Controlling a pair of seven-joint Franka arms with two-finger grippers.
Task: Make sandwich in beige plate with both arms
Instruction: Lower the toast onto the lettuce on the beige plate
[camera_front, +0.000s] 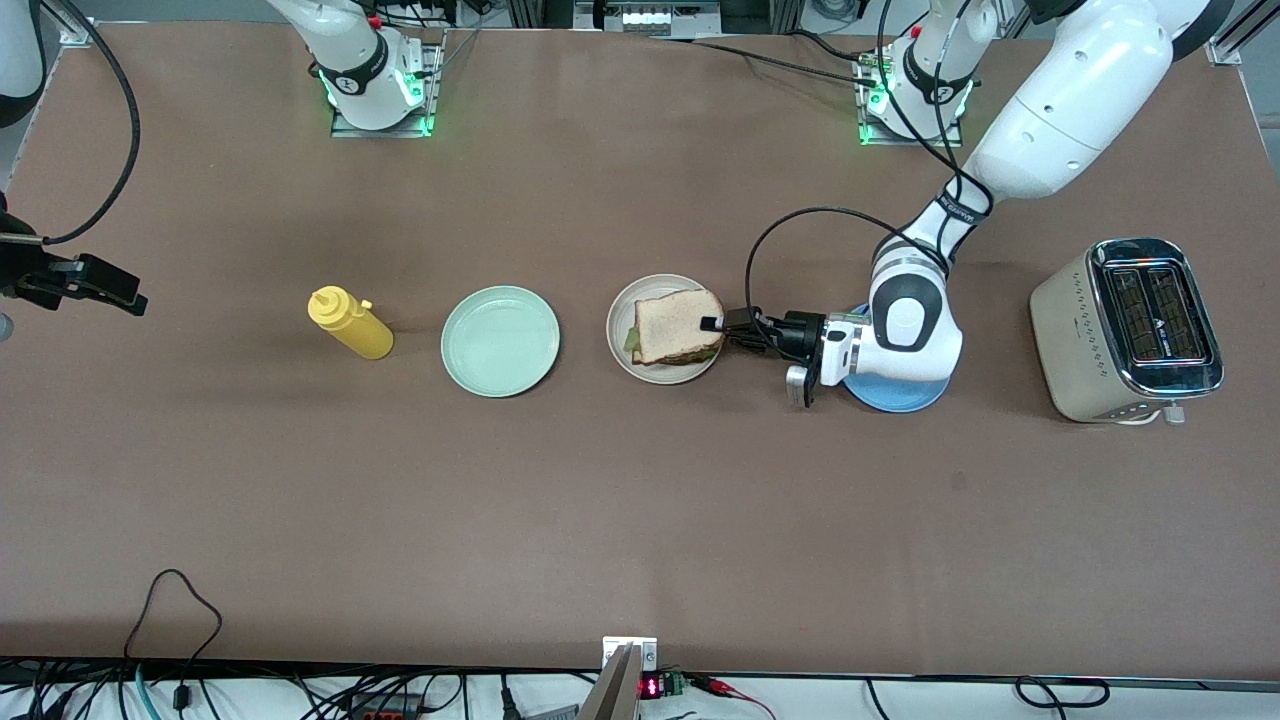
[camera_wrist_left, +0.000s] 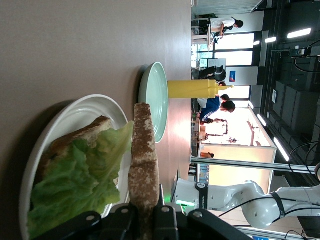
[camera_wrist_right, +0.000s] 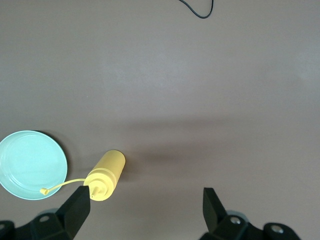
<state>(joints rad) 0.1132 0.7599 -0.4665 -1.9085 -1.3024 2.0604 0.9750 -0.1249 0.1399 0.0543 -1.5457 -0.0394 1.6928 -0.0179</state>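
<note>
Top slice gripped over the beige plate

Front view: the left gripper (camera_front: 712, 324) pinches the top toast slice (camera_front: 680, 322) above the beige plate (camera_front: 617, 322), mid-table between the mint plate (camera_front: 500, 340) and blue plate (camera_front: 893, 397). Left wrist view: the slice (camera_wrist_left: 144, 155) stands tilted off the lettuce (camera_wrist_left: 82, 180). Right wrist view: the right gripper (camera_wrist_right: 145, 206), fingers wide, waits high over bare table, away from the mustard bottle (camera_wrist_right: 106, 175).

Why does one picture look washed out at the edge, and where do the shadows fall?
In the left wrist view, bright windows glare past the yellow bottle, while the top toast slice, pinched by the left gripper, looks soft up close. In the right wrist view, a faint dark band of shadow crosses the table. The front view is evenly lit.
</note>
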